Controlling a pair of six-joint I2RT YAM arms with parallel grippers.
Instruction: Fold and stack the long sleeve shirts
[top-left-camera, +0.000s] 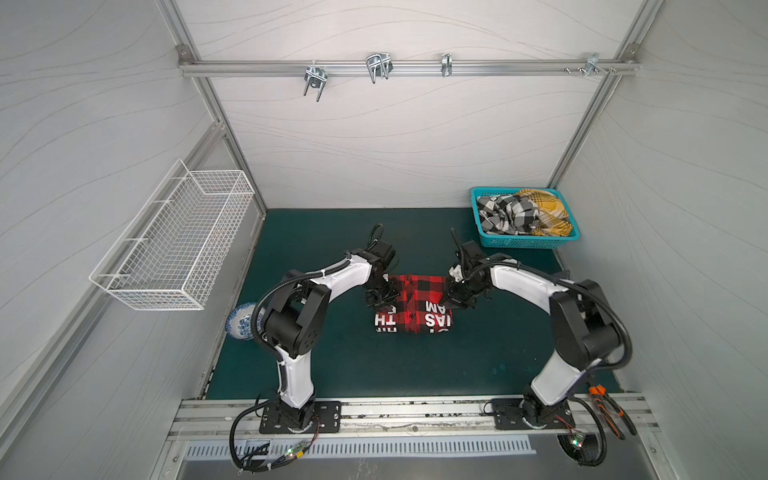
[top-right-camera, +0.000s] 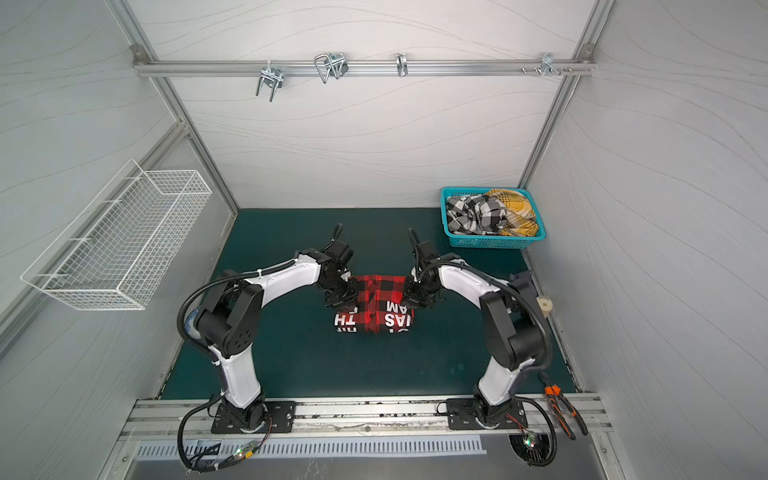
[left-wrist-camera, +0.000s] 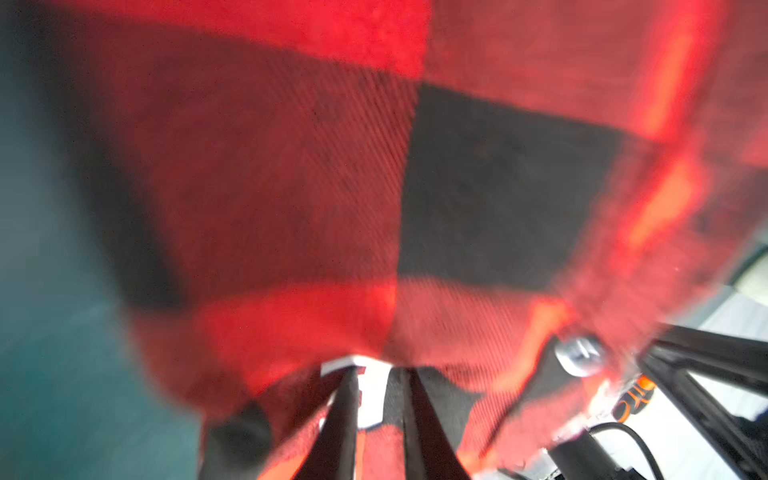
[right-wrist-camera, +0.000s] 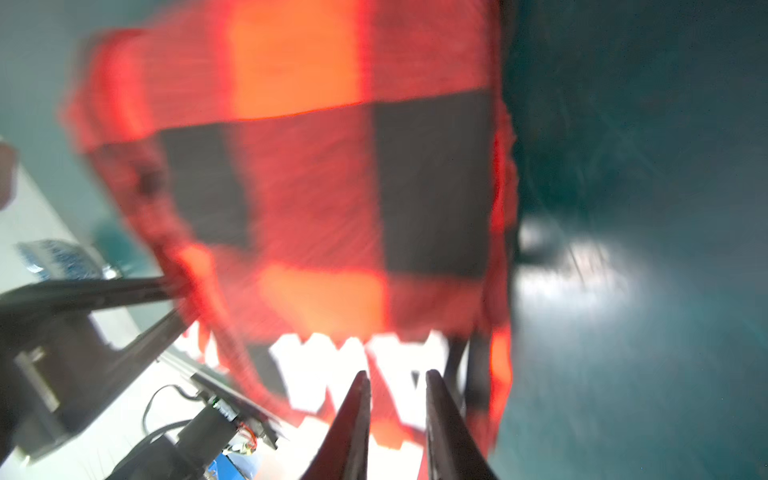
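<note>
A red-and-black check shirt (top-left-camera: 415, 297) (top-right-camera: 376, 291) with white block letters lies folded mid-mat, its plaid part lying over the lettered part. My left gripper (top-left-camera: 380, 301) (left-wrist-camera: 378, 370) is at its left edge. The fingers stand a narrow gap apart, their tips under the plaid flap (left-wrist-camera: 291, 187), so any grip is hidden. My right gripper (top-left-camera: 451, 297) (right-wrist-camera: 397, 374) is at the right edge, open a little, its fingertips (right-wrist-camera: 361, 382) bare over the white letters. A black-and-white check shirt (top-left-camera: 505, 216) and a mustard-yellow plaid shirt (top-left-camera: 544, 212) lie crumpled in the basket. Both wrist views are blurred.
The teal plastic basket (top-left-camera: 528, 242) (top-right-camera: 494, 242) sits at the mat's back right corner. A white wire basket (top-left-camera: 178, 245) hangs on the left wall. A blue-and-white bowl (top-left-camera: 241, 322) lies behind my left arm. Orange-handled pliers (top-left-camera: 611, 409) rest on the front rail at right.
</note>
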